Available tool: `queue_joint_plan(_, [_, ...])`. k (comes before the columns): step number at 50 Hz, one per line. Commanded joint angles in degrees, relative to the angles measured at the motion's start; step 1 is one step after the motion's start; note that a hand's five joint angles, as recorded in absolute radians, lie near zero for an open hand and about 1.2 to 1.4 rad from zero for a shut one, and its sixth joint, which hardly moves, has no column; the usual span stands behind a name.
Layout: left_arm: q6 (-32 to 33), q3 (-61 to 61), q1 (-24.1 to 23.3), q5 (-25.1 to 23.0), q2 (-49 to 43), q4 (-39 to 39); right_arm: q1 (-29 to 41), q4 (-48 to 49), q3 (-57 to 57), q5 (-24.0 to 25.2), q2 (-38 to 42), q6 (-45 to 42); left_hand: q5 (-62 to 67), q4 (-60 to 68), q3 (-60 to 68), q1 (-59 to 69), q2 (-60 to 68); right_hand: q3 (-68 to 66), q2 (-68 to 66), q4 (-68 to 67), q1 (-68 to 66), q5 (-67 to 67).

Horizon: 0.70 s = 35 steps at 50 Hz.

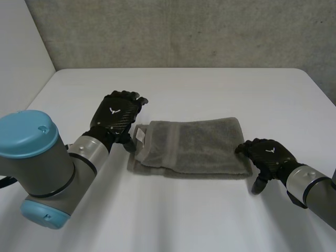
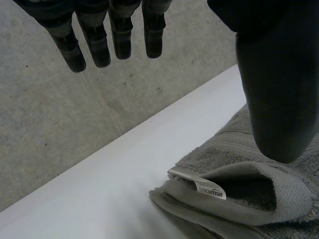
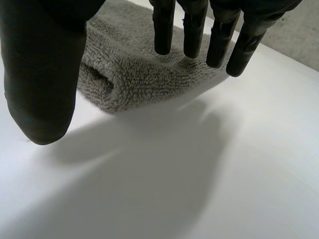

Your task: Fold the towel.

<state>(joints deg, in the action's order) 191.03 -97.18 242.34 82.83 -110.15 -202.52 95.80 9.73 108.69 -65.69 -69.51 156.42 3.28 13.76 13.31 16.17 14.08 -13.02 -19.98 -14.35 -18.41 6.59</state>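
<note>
1. The left robot hand is held open, its straight fingers spread apart from the thumb and nothing gripped. It is placed just beside the left end of the towel, with the thumb hanging over that end.
2. The right robot hand is likewise open and empty, its straight fingers pointed at the towel's right end. Whether the fingertips touch the cloth cannot be told.
3. The towel is laid flat between the two hands, near the middle of the worktop, as a folded grey terry oblong in stacked layers.
4. The upper layer is set back, so the lower layer's edge is shown along the near side and the left end.
5. A woven band is seen across the pile near the left end, and a white label sticks out between the layers there.
6. The right end is closed in a rounded fold.
7. The white worktop is backed by a grey concrete wall.
</note>
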Motion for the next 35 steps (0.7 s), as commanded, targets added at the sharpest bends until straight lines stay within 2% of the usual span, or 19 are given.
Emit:
queue_joint_plan(1, [-0.04, -0.38, -0.02, -0.04, 0.37, -0.06, -0.08, 0.9, -0.06, 0.83, -0.36, 0.55, -2.23, -3.76, -3.31, -5.12, -3.03, 3.02, 0.15, 4.35, -1.41, 3.24])
queue_joint_plan(7, [-0.04, -0.55, 0.06, -0.13, 0.37, -0.15, 0.09, 1.61, -0.94, 0.83, 0.52, 0.55, -2.23, -3.76, -3.31, -5.12, -3.03, 3.02, -5.25, 4.35, -6.81, 8.64])
queue_joint_plan(17, [0.05, -0.73, -0.02, -0.13, 0.28, -0.15, 1.58, 4.6, -4.97, 0.3, 5.69, 0.21, -2.39, -3.76, -3.31, -5.29, -3.19, 3.02, -23.38, 4.35, -24.95, 26.77])
queue_joint_plan(23, [0.05, -1.08, 0.06, -0.13, 0.28, -1.29, 1.59, 4.6, -5.51, 0.3, 7.46, 0.03, -2.39, -3.76, -3.31, -5.29, -3.19, 3.02, -27.11, 4.35, -28.68, 30.5])
queue_joint_plan(25, [0.05, -1.17, 0.06, -0.13, 0.28, -1.29, 1.5, 4.51, -5.42, 0.21, 7.64, 0.03, -2.39, -3.76, -3.31, -5.29, -3.19, 3.02, -40.65, 4.35, -42.22, 44.04])
queue_joint_plan(26, [0.05, -1.17, 0.06, -0.13, 0.28, -1.29, 1.5, 4.51, -5.42, 0.21, 7.64, 0.03, -2.39, -3.76, -3.31, -5.29, -3.19, 3.02, -40.74, 4.35, -42.3, 44.13])
queue_joint_plan(28, [0.05, -1.34, 0.06, -0.13, 0.28, -1.38, 0.98, 4.33, -5.16, 0.13, 6.94, 0.37, -2.39, -3.76, -3.31, -5.29, -3.19, 3.02, -59.92, 4.35, -61.49, 63.31])
queue_joint_plan(35, [0.05, -1.61, 0.24, -0.04, 0.55, -1.29, -1.48, 3.54, -4.02, 0.21, 2.38, 0.64, -2.39, -3.76, -3.31, -5.29, -3.19, 3.02, -60.02, 4.35, -61.59, 63.41])
